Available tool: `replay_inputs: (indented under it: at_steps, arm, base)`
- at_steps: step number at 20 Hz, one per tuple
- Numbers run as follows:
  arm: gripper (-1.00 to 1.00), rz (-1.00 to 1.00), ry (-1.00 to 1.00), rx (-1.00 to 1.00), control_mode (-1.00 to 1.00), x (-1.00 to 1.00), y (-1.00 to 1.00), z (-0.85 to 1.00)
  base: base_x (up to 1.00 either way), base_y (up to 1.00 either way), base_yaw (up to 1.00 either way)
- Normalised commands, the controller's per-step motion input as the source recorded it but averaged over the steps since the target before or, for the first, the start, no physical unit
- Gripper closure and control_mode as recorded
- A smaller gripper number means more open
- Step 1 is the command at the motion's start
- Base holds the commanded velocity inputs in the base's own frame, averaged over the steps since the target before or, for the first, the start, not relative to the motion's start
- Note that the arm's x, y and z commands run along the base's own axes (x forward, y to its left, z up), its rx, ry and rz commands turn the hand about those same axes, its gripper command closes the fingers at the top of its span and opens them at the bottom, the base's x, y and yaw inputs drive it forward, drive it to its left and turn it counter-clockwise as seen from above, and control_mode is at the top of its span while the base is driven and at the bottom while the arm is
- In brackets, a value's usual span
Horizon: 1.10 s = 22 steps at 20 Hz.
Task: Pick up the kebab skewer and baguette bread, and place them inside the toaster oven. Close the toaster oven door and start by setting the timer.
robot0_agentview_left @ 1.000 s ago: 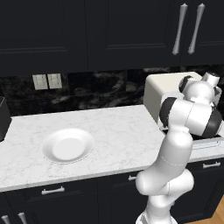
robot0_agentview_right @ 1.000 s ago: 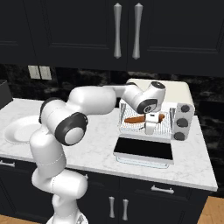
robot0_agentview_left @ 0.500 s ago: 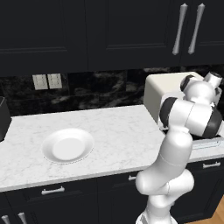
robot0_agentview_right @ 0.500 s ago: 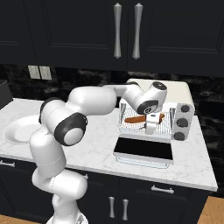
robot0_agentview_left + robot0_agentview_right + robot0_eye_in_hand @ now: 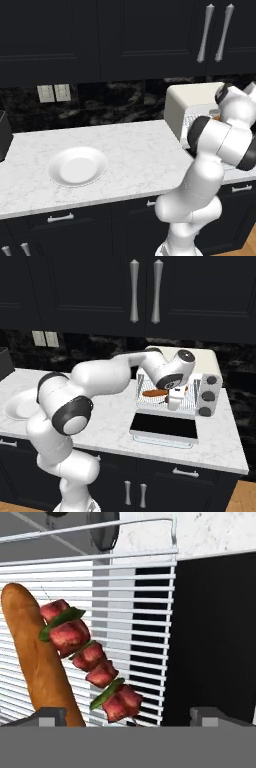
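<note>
- Long orange-brown baguette bread (image 5: 37, 657) lying on the toaster oven's wire rack (image 5: 130, 587), left.
- Beside it, short kebab skewer (image 5: 90, 662) of red meat chunks, also on the rack.
- Gripper (image 5: 127, 717) fingers spread wide, empty.
- Best withdrawn straight back, clear of the dark glass toaster oven door (image 5: 164, 427) lying open.

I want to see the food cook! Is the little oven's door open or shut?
Open. The toaster oven door lies folded down flat on the counter, and the baguette bread and kebab skewer rest on the rack.
</note>
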Motion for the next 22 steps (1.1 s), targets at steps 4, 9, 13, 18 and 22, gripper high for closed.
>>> replay_inputs:
  at_steps: [4, 9, 13, 18, 22]
  arm:
    - [-1.00, -0.01, -0.01, 0.00, -1.00, -0.68, -0.02, 0.30]
    - [-1.00, -0.01, 0.01, 0.00, -1.00, -0.80, 0.00, 0.00]
    - [-1.00, 0.00, 0.01, -0.03, -1.00, -0.78, 0.00, -0.12]
    - [-1.00, 0.00, 0.06, -0.03, -1.00, -0.21, 0.00, -0.29]
    - [-1.00, 0.03, 0.13, -0.02, -1.00, -0.10, 0.00, -0.24]
  base:
    - [0.00, 0.00, 0.00]
    - [0.00, 0.00, 0.00]
    - [0.00, 0.00, 0.00]
    - [0.00, 0.00, 0.00]
    - [0.00, 0.00, 0.00]
